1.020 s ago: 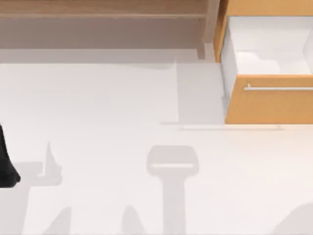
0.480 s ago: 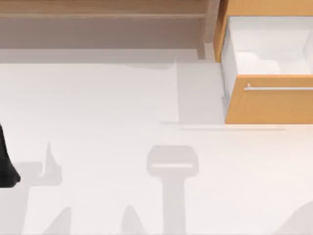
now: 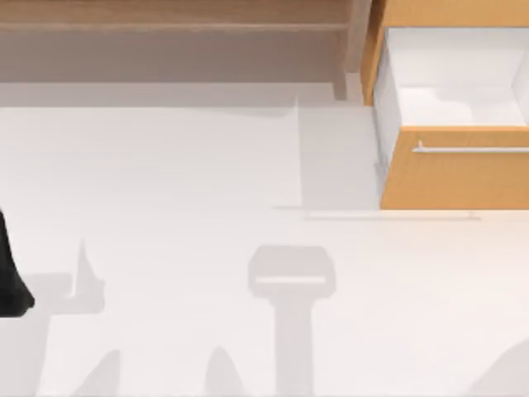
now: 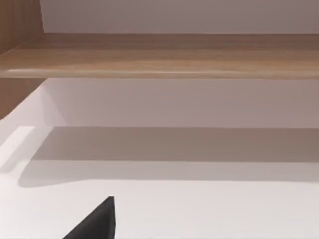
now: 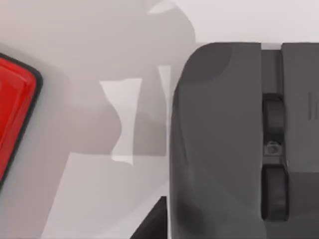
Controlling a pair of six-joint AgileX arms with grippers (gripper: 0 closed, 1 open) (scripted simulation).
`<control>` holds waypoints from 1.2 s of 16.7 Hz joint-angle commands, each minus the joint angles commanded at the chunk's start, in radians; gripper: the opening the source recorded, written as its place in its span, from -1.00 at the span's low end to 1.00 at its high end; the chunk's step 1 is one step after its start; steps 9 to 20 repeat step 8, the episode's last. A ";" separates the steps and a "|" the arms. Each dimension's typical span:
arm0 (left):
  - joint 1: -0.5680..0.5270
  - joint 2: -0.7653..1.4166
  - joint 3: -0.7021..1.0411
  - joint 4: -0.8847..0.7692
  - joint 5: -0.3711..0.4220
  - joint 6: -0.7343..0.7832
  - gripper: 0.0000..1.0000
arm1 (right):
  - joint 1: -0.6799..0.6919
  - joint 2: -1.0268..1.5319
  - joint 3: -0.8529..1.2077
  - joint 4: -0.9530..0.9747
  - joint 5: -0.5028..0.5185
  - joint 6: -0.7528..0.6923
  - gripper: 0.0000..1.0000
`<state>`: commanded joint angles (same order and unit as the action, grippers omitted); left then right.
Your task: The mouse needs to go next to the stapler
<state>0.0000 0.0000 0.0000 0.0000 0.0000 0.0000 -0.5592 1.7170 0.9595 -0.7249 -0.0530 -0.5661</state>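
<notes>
1. The mouse (image 5: 219,139), seen close in the right wrist view, is a dark grey, matt body with a rounded corner. A narrow groove runs along it, and a darker scroll wheel (image 5: 273,149) sits in that groove.
2. The mouse lies flat on a pale surface crossed by grey shadows. Which part of the scene this surface belongs to cannot be told.
3. A red object with a black rim (image 5: 15,107) lies on the same surface, apart from the mouse, with bare surface between them.
4. The right gripper (image 5: 155,224) appears as a dark wedge just beside the mouse. Whether it is open or closed, and whether it grips anything, cannot be told.
5. In the top view, a drawer (image 3: 453,169) stands pulled open at the table's far right. It has an orange-wood front, a thin silver handle (image 3: 471,150) and a white inside that shows a soft grey shadow.
6. A wooden shelf (image 3: 173,16) runs along the back of the white table (image 3: 182,182).
7. A black tapering shape (image 3: 10,277) stands at the table's left edge.
8. The left gripper (image 4: 99,224) appears as a black wedge over the white table, facing the shelf. Its opening cannot be told
</notes>
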 joint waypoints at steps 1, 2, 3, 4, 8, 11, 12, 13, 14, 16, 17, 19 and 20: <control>0.000 0.000 0.000 0.000 0.000 0.000 1.00 | 0.000 0.000 0.000 0.000 0.000 0.000 0.81; 0.000 0.000 0.000 0.000 0.000 0.000 1.00 | 0.000 0.000 0.000 0.000 0.000 0.000 0.96; 0.000 0.000 0.000 0.000 0.000 0.000 1.00 | 0.000 0.000 0.000 0.000 0.000 0.000 1.00; 0.000 0.000 0.000 0.000 0.000 0.000 1.00 | 0.000 0.000 0.000 0.000 0.000 0.000 1.00; 0.000 0.000 0.000 0.000 0.000 0.000 1.00 | 0.000 0.000 0.000 0.000 0.000 0.000 1.00; 0.000 0.000 0.000 0.000 0.000 0.000 1.00 | 0.000 0.000 0.000 0.000 0.000 0.000 1.00; 0.000 0.000 0.000 0.000 0.000 0.000 1.00 | 0.000 0.000 0.000 0.000 0.000 0.000 1.00; 0.000 0.000 0.000 0.000 0.000 0.000 1.00 | 0.000 0.000 0.000 0.000 0.000 0.000 1.00; 0.000 0.000 0.000 0.000 0.000 0.000 1.00 | 0.000 0.000 0.000 0.000 0.000 0.000 1.00; 0.000 0.000 0.000 0.000 0.000 0.000 1.00 | 0.000 0.000 0.000 0.000 0.000 0.000 1.00; 0.000 0.000 0.000 0.000 0.000 0.000 1.00 | 0.000 0.000 0.000 0.000 0.000 0.000 1.00; 0.000 0.000 0.000 0.000 0.000 0.000 1.00 | 0.000 0.000 0.000 0.000 0.000 0.000 1.00; 0.000 0.000 0.000 0.000 0.000 0.000 1.00 | 0.000 0.000 0.000 0.000 0.000 0.000 1.00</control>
